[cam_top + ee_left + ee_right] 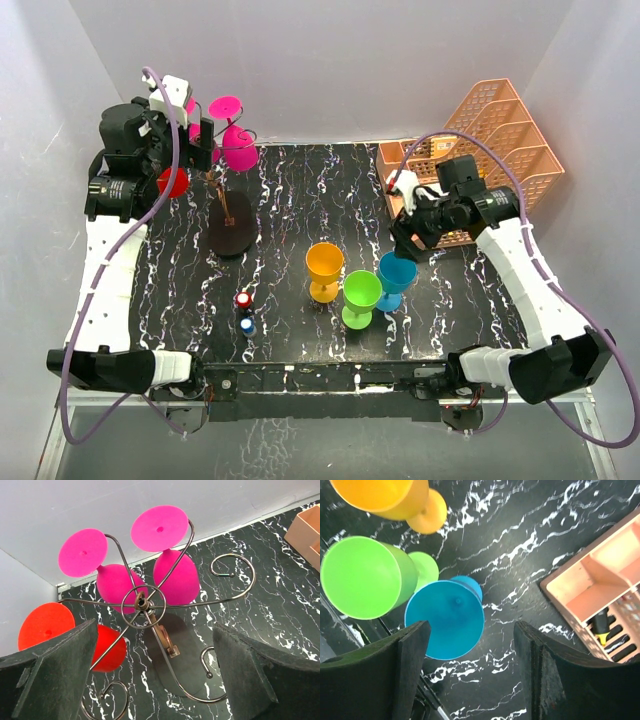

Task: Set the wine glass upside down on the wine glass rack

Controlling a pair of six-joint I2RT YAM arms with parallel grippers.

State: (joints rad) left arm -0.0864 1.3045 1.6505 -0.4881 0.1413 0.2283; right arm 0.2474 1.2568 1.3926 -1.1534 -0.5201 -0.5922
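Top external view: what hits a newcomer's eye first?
The wine glass rack at far left, with two pink wine glasses and a red wine glass hanging upside down. Then the orange wine glass, green wine glass and blue wine glass, upright in a cluster right of centre.

The black, white-veined table (300, 190) carried the wine glass rack (231, 235) on its oval base at the far left. An orange glass (324, 265), a green glass (361, 295) and a blue glass (396, 272) stood upright together near the middle. Two small caps, one red (243, 298) and one blue (246, 325), sat left of them, and a peach basket (500, 130) stood at the far right.
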